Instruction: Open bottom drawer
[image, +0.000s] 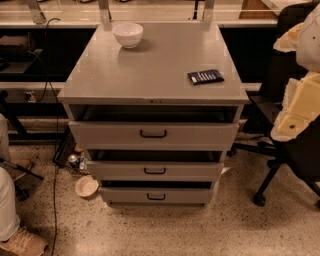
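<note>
The grey cabinet (155, 70) stands in the middle of the camera view, with three drawers facing me. The bottom drawer (125, 195) is the lowest one, just above the floor. It has a low grey front and a small black handle (156, 196) at its centre. A thin dark gap shows above its front panel. The middle drawer (120, 171) and the taller top drawer (110, 135) sit above it, each with a dark gap above it. My open gripper is in view at the upper right, and nothing touches the drawers.
A white bowl (128, 34) and a dark packet (205, 76) lie on the cabinet top. An office chair (292, 145) stands close on the right. On the left floor are a small bowl (86, 186), a can (74, 160), cables, and a person's leg and shoe (17, 240).
</note>
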